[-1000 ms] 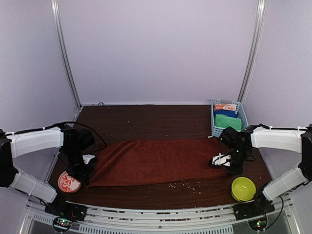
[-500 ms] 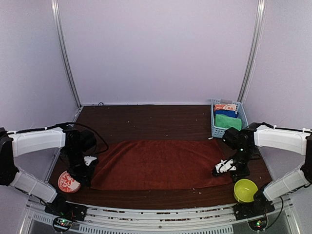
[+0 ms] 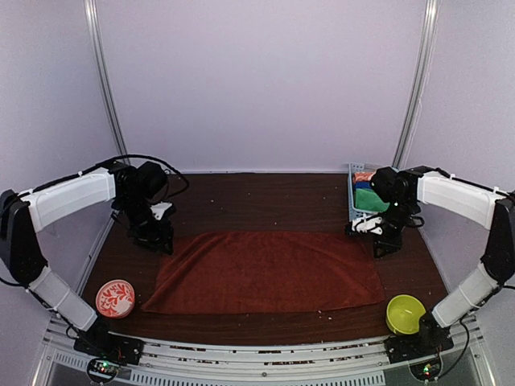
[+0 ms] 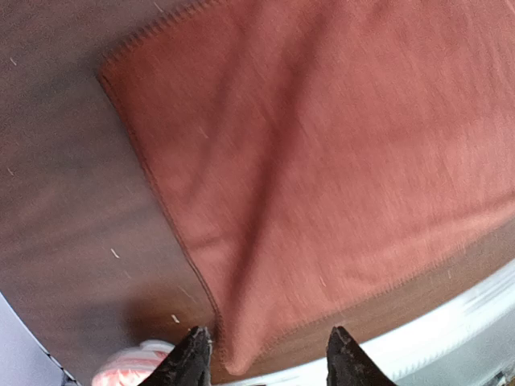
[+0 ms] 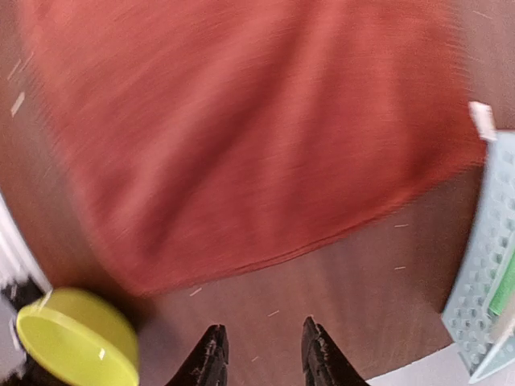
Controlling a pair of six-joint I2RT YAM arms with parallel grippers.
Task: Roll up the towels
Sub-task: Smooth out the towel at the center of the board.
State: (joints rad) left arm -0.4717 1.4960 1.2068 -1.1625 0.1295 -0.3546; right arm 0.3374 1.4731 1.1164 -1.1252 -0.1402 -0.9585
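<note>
- Left gripper: stands wide and empty; hangs above the tabletop, just beside the far-left corner of the rust-red towel.
- Right gripper: stands narrowly parted, nothing between the fingers; hangs just off the towel's far-right corner, close to the light-blue basket.
- Rust-red towel: lies spread flat as a long rectangle across the middle of the tabletop, short edges to left and right, hem visible along the left edge in the left wrist view; not yet rolled.
- Green towel: sits folded in the basket among other cloths, partly hidden by the right arm.
- Handling, as judged: probably light, limp and soft terry; likely sags and bunches when lifted by one point; no risk of breakage; probably drags on the wood rather than sliding freely.
- Hold, as judged: best pinched low at the hem, at both corners of the far long edge, so that the edge turns over evenly and the roll runs straight along the length.
- Periphery: yellow-green bowl near right, red patterned disc near left, both apart from the towel.
</note>
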